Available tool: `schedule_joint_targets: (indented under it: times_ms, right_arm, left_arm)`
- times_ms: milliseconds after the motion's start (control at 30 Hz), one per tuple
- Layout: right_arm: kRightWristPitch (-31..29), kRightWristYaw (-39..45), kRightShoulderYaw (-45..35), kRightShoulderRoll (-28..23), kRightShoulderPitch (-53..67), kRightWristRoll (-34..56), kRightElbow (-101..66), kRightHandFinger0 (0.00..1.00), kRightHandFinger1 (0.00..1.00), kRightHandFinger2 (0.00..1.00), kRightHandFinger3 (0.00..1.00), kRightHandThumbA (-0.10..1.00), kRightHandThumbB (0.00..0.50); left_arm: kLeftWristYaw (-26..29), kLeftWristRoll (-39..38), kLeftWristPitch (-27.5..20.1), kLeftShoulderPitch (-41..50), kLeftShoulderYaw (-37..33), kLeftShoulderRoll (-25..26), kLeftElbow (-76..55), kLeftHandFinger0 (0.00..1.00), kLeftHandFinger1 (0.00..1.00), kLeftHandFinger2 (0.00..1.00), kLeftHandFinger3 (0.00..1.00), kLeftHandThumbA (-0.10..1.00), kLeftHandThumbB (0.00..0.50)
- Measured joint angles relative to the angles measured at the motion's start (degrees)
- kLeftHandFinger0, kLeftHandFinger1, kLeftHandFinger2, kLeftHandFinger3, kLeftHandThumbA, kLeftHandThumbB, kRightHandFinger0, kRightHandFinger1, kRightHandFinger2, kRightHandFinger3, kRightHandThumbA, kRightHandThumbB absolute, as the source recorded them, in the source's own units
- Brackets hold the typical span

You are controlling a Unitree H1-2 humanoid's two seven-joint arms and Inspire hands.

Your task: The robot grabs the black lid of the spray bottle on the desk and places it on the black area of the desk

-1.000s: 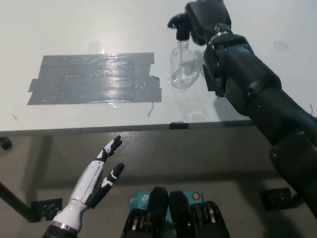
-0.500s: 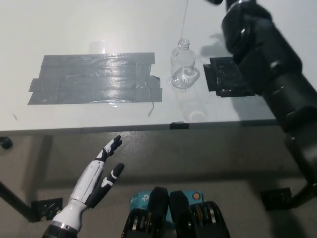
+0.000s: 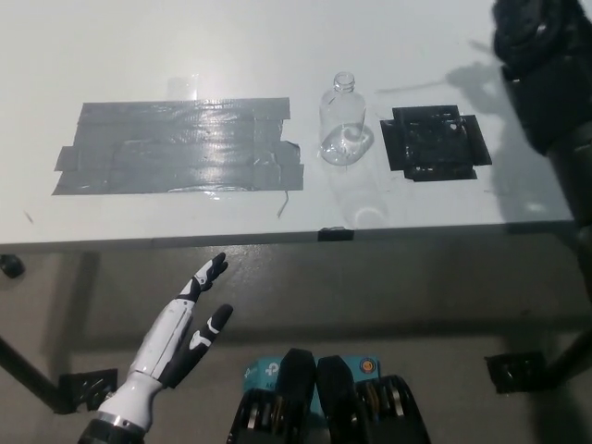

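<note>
The clear spray bottle (image 3: 343, 122) stands upright on the white desk (image 3: 185, 46) with its neck bare; the black lid is nowhere in the picture. Just right of the bottle lies the black area (image 3: 433, 141), with nothing on it. My black right arm (image 3: 548, 69) crosses the upper right corner, right of and above the black area. Its hand is cut off by the picture's edge, so what it holds is hidden. My white left hand (image 3: 188, 322) rests open at the lower left, below the desk's front edge.
A large patch of grey tape (image 3: 176, 148) covers the desk left of the bottle. The desk's front edge (image 3: 277, 239) runs across the middle of the picture, with floor and desk feet below it.
The right arm lifted the black lid with its tube off the bottle, then swung up and right out of the picture. The black area, hidden before, now shows. The left hand stayed still.
</note>
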Motion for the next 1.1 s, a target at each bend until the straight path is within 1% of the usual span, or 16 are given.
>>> schedule_joint_targets:
  times_ms: [100, 200, 300, 433, 467, 533, 567, 600, 633, 667, 767, 833, 867, 967, 1000, 1100]
  right_arm:
    - [-0.73, -0.61, -0.85, -1.57, 0.95, 1.51, 2.33, 0.00, 0.25, 0.60, 0.62, -0.10, 0.124]
    - [-1.33, -1.20, -0.93, -2.18, 2.70, 2.65, 5.07, 0.00, 0.27, 0.62, 0.63, -0.10, 0.139]
    - [-2.04, -1.48, -0.99, -2.08, 5.00, 3.86, 7.57, 0.00, 0.23, 0.56, 0.59, -0.10, 0.141]
    - [-2.49, -1.50, -0.95, -1.63, 8.53, 5.21, 12.24, 0.02, 0.34, 0.67, 0.69, -0.06, 0.118]
    - [-2.48, -1.45, -0.83, -1.47, 9.13, 5.41, 13.19, 0.07, 0.37, 0.64, 0.64, -0.09, 0.174]
    - [-2.44, -1.10, -0.37, -1.15, 10.29, 5.69, 14.88, 0.07, 0.42, 0.68, 0.64, 0.02, 0.116]
    - [-2.42, -0.86, -0.19, -1.07, 10.63, 5.86, 15.38, 0.17, 0.53, 0.74, 0.65, 0.14, 0.100]
    - [-2.42, -0.25, 0.06, -0.99, 10.92, 6.06, 16.06, 0.51, 0.77, 0.96, 0.90, 0.30, 0.080]
    - [-2.42, 0.48, 0.29, -0.90, 11.11, 6.34, 16.58, 0.66, 0.87, 1.00, 1.00, 0.36, 0.098]
    - [-2.42, 1.23, 0.35, -0.84, 11.16, 6.54, 16.88, 0.67, 0.78, 0.96, 1.00, 0.43, 0.096]
    - [-2.40, 4.60, 0.28, -0.80, 11.15, 7.62, 17.52, 1.00, 1.00, 1.00, 1.00, 0.57, 0.164]
    - [-2.29, 6.74, 0.32, -0.69, 11.08, 8.24, 17.65, 1.00, 1.00, 1.00, 1.00, 0.61, 0.180]
    - [-2.23, 7.69, 0.36, -0.78, 10.93, 8.54, 17.65, 1.00, 1.00, 1.00, 1.00, 0.71, 0.182]
    - [-2.26, 10.18, 0.25, -0.91, 10.56, 9.31, 17.60, 1.00, 1.00, 1.00, 1.00, 0.82, 0.200]
    - [-2.30, 10.76, 0.13, -0.98, 10.51, 9.66, 17.55, 1.00, 1.00, 1.00, 1.00, 0.90, 0.233]
    - [-2.40, 12.14, 0.13, -1.31, 10.45, 10.46, 17.43, 1.00, 1.00, 1.00, 1.00, 0.95, 0.296]
  left_arm:
    - [0.00, -0.01, 0.02, 0.00, 0.04, 0.01, 0.00, 1.00, 1.00, 1.00, 1.00, 1.00, 0.075]
    - [0.03, 0.03, 0.01, 0.00, 0.04, 0.01, 0.04, 1.00, 1.00, 1.00, 1.00, 1.00, 0.064]
    - [0.03, 0.08, 0.01, 0.00, 0.03, -0.01, 0.05, 1.00, 1.00, 1.00, 1.00, 1.00, 0.055]
    - [0.04, 0.34, 0.01, 0.00, 0.06, 0.00, 0.09, 1.00, 1.00, 1.00, 1.00, 1.00, 0.049]
    - [0.04, 0.42, 0.01, -0.02, 0.07, 0.00, 0.09, 1.00, 1.00, 1.00, 1.00, 1.00, 0.049]
    - [0.04, 0.56, 0.00, -0.05, 0.07, -0.01, 0.11, 1.00, 1.00, 1.00, 1.00, 1.00, 0.050]
    - [0.04, 0.58, 0.00, -0.07, 0.07, -0.01, 0.12, 1.00, 1.00, 1.00, 1.00, 1.00, 0.051]
    - [0.04, 0.60, 0.00, -0.13, 0.09, -0.01, 0.13, 1.00, 1.00, 1.00, 1.00, 1.00, 0.051]
    - [0.04, 0.65, 0.00, -0.19, 0.10, -0.01, 0.13, 1.00, 1.00, 1.00, 1.00, 1.00, 0.053]
    - [0.04, 0.69, 0.00, -0.22, 0.11, 0.00, 0.13, 1.00, 1.00, 1.00, 1.00, 1.00, 0.054]
    - [0.04, 0.85, 0.02, -0.41, 0.14, -0.01, 0.13, 1.00, 1.00, 1.00, 1.00, 1.00, 0.041]
    - [0.04, 0.94, 0.06, -0.60, 0.16, -0.01, 0.13, 1.00, 1.00, 1.00, 1.00, 1.00, 0.041]
    - [0.04, 1.01, 0.09, -0.69, 0.17, -0.01, 0.13, 1.00, 1.00, 1.00, 1.00, 0.96, 0.040]
    - [0.04, 1.21, 0.18, -0.90, 0.20, -0.01, 0.12, 1.00, 1.00, 1.00, 1.00, 0.90, 0.033]
    - [0.04, 1.27, 0.23, -0.94, 0.20, -0.01, 0.11, 1.00, 1.00, 1.00, 1.00, 0.89, 0.032]
    - [0.05, 1.44, 0.36, -0.95, 0.24, -0.02, 0.11, 1.00, 1.00, 1.00, 1.00, 0.86, 0.032]
